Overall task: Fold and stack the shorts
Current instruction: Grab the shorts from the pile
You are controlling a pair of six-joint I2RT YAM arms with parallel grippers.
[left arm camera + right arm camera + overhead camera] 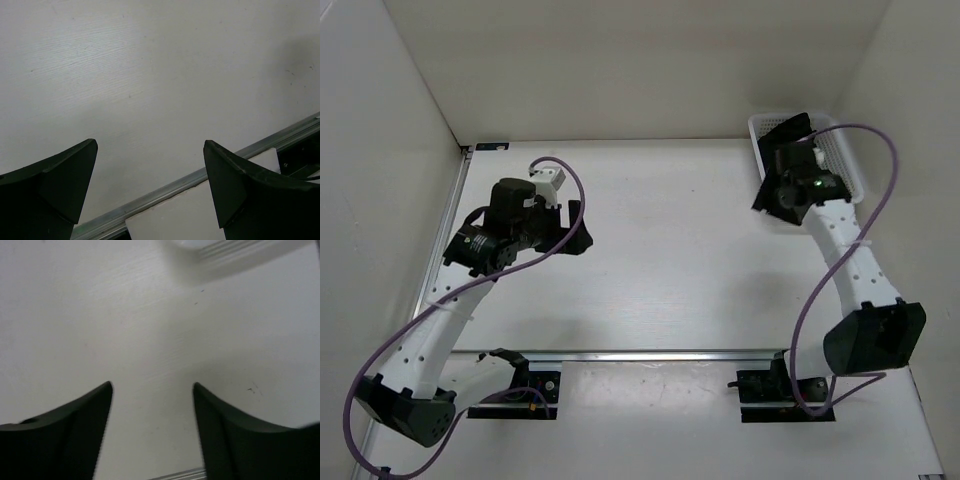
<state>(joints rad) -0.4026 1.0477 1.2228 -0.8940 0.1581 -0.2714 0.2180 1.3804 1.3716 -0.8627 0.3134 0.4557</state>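
Black fabric that looks like the shorts [784, 130] lies bunched in the far-left corner of the white mesh basket [842, 152] at the back right. My right gripper [766, 200] hangs at the basket's near-left side, just in front of the fabric. It is open, and in the right wrist view the right gripper [152, 385] has only bare table between its fingers. My left gripper [578, 226] hovers over the left half of the table, far from the shorts. In the left wrist view the left gripper [150, 143] stands wide open and empty.
A metal rail [650, 354] runs across the table's near side, also showing as the rail [175, 186] below the left fingers. White walls close in the left, back and right. A blurred basket edge [225, 247] shows at the top of the right wrist view.
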